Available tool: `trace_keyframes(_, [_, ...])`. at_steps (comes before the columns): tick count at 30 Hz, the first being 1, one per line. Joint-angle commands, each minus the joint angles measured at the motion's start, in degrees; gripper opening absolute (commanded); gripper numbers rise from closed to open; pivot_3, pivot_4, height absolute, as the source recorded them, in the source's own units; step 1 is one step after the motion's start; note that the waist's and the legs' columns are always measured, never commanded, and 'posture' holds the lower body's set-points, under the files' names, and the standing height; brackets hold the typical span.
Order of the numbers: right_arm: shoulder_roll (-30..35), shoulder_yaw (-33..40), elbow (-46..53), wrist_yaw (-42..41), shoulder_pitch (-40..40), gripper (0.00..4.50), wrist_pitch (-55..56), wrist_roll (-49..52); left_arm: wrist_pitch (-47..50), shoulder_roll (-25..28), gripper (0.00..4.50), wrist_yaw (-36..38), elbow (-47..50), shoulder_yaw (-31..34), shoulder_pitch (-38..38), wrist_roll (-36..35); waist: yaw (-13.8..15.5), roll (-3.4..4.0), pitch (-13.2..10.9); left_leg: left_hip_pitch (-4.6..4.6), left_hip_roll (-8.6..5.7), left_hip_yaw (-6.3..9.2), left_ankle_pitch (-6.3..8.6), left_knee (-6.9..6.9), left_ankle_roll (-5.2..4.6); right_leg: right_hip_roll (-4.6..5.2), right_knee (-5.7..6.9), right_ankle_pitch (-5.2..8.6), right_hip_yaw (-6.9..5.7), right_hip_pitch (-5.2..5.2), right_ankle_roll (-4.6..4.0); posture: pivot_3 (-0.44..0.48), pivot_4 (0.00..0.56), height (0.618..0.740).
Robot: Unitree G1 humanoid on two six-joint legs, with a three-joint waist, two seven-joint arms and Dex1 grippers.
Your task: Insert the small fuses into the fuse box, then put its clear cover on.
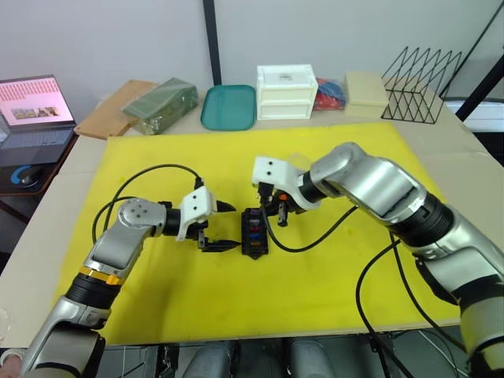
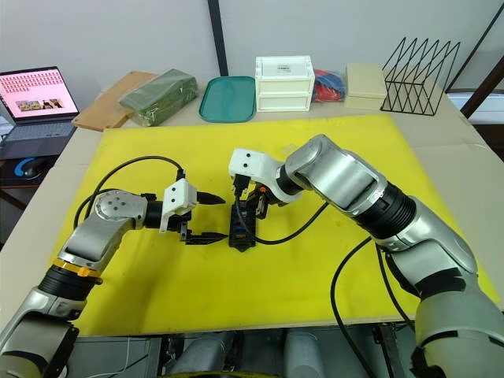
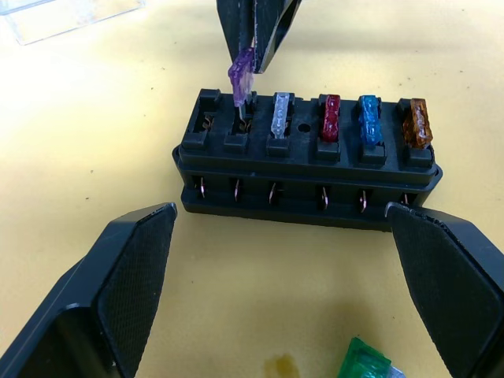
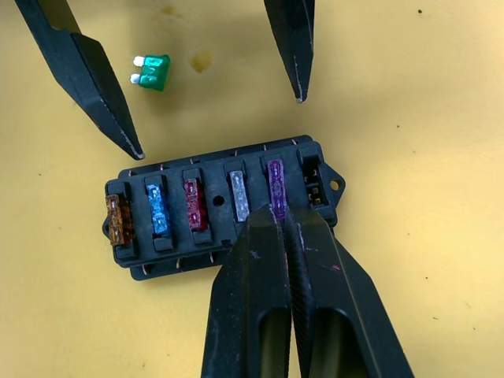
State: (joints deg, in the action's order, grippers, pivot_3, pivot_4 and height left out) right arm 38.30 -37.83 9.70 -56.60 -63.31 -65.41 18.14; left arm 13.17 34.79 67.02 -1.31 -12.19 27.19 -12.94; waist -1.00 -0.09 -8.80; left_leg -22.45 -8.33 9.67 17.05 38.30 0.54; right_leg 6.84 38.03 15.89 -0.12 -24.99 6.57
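Yellow matting covers our table [image 1: 331,291], and on it the fuse box [image 1: 253,231] sits near the middle, between our two grippers. Our right arm reaches in from the right, bent at the elbow, wrist turned down over the box; the right gripper [image 4: 281,214] is pinched closed on the purple fuse [image 4: 275,187], whose legs stand at the second slot from one end. Our left arm lies low across the mat, forearm pointing at the box, and the left gripper [image 3: 291,272] is spread wide with nothing in it, one finger [image 3: 130,272] off each end of the box's near side. We count four fuses seated: clear [image 3: 280,115], red [image 3: 331,118], blue [image 3: 368,120] and amber [image 3: 416,124]. One slot stands bare at the end. One green fuse [image 4: 152,71] lies loose on the mat near the left fingertips. A clear cover [image 3: 67,14] lies beyond the box.
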Motion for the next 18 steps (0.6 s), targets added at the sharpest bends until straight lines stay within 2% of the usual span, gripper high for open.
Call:
trace_keyframes(1, [-0.6,0.4,0.0,-0.4,-0.8,0.10,1.0,-1.5,-0.1,0.0,4.50,-0.4,2.3,0.5,-0.3,-0.2,0.0,0.00,0.0,0.00,0.00,0.00,0.00,0.00,0.00,0.00,0.00,0.00,0.00,0.00,0.00,0.000,0.150,0.740])
trace_keyframes(18, [-1.7,1.1,0.4,-2.1,-0.4,0.10,-0.3,-2.2,0.2,0.0,4.50,-0.7,2.8,0.4,-0.4,-0.4,0.0,0.00,0.0,0.00,0.00,0.00,0.00,0.00,0.00,0.00,0.00,0.00,0.00,0.00,0.00,0.000,0.150,0.740])
